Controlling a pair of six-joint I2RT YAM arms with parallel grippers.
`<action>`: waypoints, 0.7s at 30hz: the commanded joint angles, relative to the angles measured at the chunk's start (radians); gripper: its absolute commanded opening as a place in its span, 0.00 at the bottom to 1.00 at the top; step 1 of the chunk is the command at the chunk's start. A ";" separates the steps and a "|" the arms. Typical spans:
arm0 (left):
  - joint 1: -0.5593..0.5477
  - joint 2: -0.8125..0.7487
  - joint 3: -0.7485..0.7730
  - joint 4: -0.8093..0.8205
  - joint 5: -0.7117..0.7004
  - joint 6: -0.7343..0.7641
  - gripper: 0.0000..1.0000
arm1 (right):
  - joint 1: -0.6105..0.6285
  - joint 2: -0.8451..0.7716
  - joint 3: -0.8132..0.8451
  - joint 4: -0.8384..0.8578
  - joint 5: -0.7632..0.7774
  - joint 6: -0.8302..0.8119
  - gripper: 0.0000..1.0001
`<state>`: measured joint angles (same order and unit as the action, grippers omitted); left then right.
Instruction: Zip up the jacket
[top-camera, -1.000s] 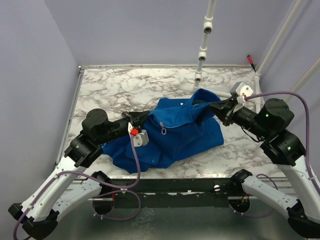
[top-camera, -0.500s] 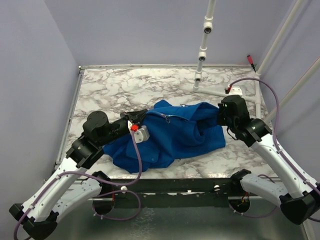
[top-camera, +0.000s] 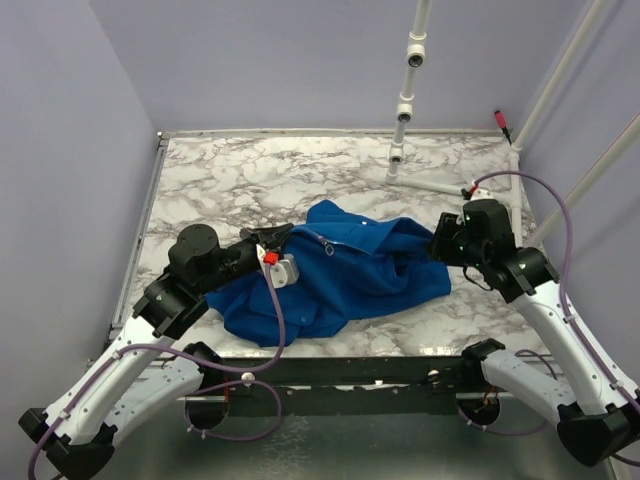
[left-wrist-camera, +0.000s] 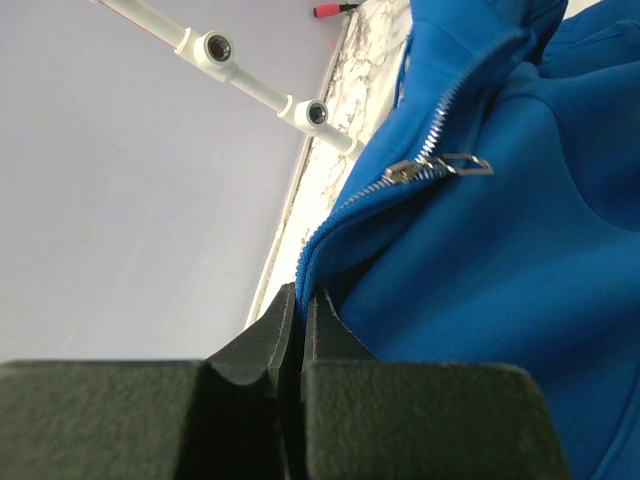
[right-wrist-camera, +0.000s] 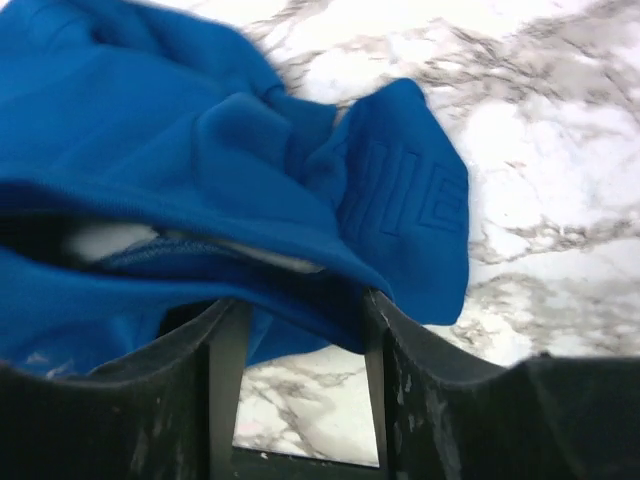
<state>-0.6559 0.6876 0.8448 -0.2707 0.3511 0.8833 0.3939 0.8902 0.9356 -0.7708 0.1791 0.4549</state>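
Marble table (top-camera: 250, 170) bears the jacket (top-camera: 360, 270); right wrist alone shows pale lining (right-wrist-camera: 100, 240).

The royal-blue jacket (top-camera: 350, 270) lies crumpled, its zipper pull (left-wrist-camera: 440, 165) exposed on top.

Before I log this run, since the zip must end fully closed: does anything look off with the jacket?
Yes. The jacket lies bunched on the marble table rather than flat. Its zipper slider sits only partway along the teeth, and a gap in the folds shows pale lining.
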 joint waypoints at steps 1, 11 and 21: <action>0.010 -0.008 0.009 0.038 -0.016 -0.004 0.00 | -0.009 -0.032 0.086 -0.025 -0.299 -0.158 0.64; 0.010 0.005 0.041 0.040 0.038 -0.036 0.00 | -0.005 -0.095 -0.150 0.440 -0.771 -0.278 0.83; 0.010 0.015 0.050 0.041 0.057 -0.035 0.00 | -0.003 0.048 -0.085 0.465 -0.836 -0.380 0.80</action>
<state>-0.6537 0.7029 0.8528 -0.2699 0.3790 0.8558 0.3889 0.8738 0.8059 -0.3626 -0.5800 0.1272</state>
